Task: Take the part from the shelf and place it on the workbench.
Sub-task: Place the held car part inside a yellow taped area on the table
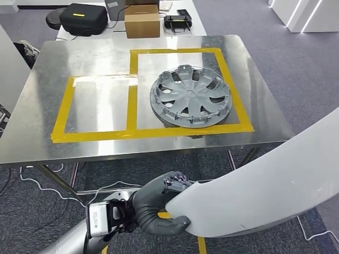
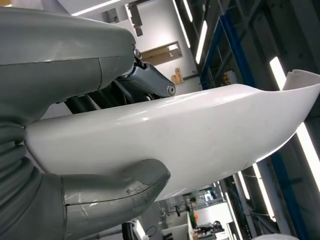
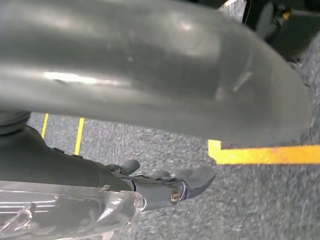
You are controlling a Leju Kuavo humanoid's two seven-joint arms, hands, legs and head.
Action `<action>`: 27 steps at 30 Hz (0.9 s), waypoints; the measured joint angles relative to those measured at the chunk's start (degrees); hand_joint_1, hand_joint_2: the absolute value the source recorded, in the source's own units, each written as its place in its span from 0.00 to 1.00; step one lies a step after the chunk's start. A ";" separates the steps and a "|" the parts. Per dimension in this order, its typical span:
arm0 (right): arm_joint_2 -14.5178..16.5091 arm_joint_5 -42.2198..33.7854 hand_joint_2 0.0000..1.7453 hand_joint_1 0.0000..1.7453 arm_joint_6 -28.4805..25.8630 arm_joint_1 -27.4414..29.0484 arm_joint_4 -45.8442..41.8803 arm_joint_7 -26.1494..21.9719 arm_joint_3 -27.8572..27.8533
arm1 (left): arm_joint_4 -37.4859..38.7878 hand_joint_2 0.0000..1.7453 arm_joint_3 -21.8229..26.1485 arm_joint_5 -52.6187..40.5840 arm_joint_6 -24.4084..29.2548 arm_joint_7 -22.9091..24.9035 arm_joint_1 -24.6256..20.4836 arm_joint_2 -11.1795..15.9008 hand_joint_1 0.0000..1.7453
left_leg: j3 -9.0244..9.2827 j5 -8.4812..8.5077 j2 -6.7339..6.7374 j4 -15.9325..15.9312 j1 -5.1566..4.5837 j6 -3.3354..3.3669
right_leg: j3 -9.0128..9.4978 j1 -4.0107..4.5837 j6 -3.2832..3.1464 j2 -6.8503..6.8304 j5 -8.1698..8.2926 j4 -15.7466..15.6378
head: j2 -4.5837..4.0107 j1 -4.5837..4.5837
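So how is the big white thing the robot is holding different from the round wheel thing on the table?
The white panel is long, curved and smooth; the grey hubcap is round with spokes and openings. The white panel is held off the table by the left robot hand, while the grey hubcap lies flat on the metal workbench inside the yellow tape rectangle. Both look like car parts.

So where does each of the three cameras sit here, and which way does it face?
Head view: high on the body, facing down at the metal table and hubcap; left hand grips the white panel.
Left wrist view: behind the left hand, facing up past the same white panel to the ceiling.
Right wrist view: facing the carpet; right hand's fingers show.
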 joint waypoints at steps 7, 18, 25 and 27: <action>0.04 0.01 0.00 0.00 -0.03 0.11 0.00 -0.01 0.22 | -0.12 1.00 0.00 -0.41 0.21 0.00 0.00 -0.04 1.00 | 2.27 -1.73 -0.05 0.06 -0.28 -1.77 | 4.89 0.50 -2.02 0.00 6.83 -13.11 | 0.00 -0.03; 0.20 0.10 0.00 0.00 -0.13 0.05 0.00 -0.01 0.34 | -0.41 1.00 -0.03 -1.01 1.06 0.19 0.11 0.14 1.00 | -5.76 2.38 0.25 4.33 0.21 -3.42 | 10.09 -0.16 -2.08 0.27 3.09 -13.47 | 0.00 -0.70; 0.24 0.18 0.00 0.00 -0.13 -0.18 0.01 -0.04 0.37 | -0.46 1.00 0.10 -1.22 1.67 0.24 0.30 0.14 1.00 | -4.34 3.16 0.18 0.77 0.00 -1.78 | 10.62 0.08 -0.68 0.19 1.68 -13.85 | 0.00 -0.92; 0.27 0.21 0.00 0.00 -0.09 -0.26 0.03 -0.08 0.37 | -0.52 1.00 0.11 -1.23 1.68 0.24 0.29 0.11 1.00 | -4.18 3.02 0.16 0.72 0.08 -1.44 | 10.41 0.05 -0.43 0.15 1.12 -13.11 | 0.01 -0.75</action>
